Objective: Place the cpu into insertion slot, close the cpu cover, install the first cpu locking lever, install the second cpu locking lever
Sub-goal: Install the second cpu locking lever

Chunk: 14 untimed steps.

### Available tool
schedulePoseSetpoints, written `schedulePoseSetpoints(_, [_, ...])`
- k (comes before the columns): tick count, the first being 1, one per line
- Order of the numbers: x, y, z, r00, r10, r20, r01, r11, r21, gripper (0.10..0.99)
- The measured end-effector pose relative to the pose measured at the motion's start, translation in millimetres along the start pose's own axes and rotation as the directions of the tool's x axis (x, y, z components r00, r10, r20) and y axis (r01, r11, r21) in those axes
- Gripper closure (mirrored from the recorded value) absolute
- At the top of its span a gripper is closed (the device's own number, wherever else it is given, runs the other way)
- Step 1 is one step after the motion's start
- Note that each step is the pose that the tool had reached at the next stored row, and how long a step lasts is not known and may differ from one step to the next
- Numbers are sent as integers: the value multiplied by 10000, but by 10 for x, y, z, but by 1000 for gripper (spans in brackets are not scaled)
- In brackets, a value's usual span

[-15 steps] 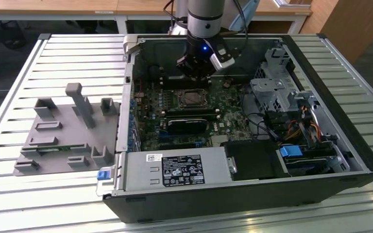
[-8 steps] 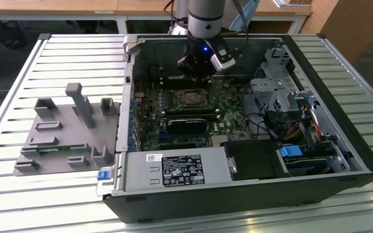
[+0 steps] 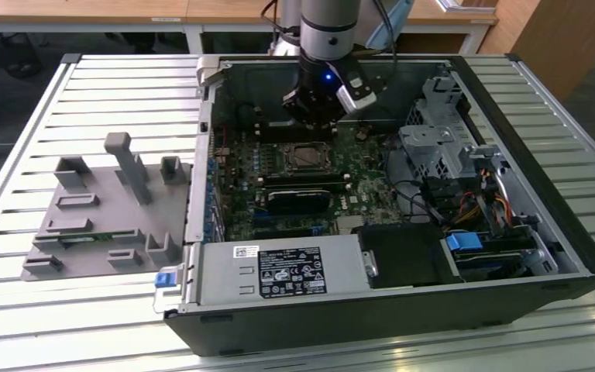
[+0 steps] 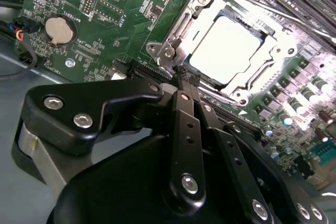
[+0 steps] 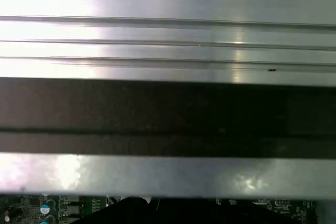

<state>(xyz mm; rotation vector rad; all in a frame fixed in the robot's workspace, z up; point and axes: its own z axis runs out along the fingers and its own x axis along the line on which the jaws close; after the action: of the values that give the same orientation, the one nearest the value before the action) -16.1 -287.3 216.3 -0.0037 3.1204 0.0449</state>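
Gripper pressed together at the socket's edge, cpu seated under its cover

The gripper (image 4: 184,74), fingertips pressed together and pinching nothing, hangs just beside the cpu cover (image 4: 202,9); the cover lies flat over the cpu (image 4: 228,45) in the insertion slot (image 3: 306,157), just beyond the tips.

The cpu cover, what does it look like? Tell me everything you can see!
The cpu cover is a thin, shiny silver metal frame with a big square window. It lies flat and closed over the cpu, whose pale top shows through the window. Green board surrounds it. The gripper sits with shut fingertips at the cover's edge; whether they touch it is unclear.
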Motion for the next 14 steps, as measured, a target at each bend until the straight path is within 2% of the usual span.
schedulePoseSetpoints(8, [-6,7,-272,10000,-3,0,3,10000,-8,980])
schedulePoseSetpoints(11, [-7,-10,-297,10000,-1,1,1,10000,-28,980])
schedulePoseSetpoints(14, [-6,-83,-299,10000,-1,1,1,10000,-29,980])
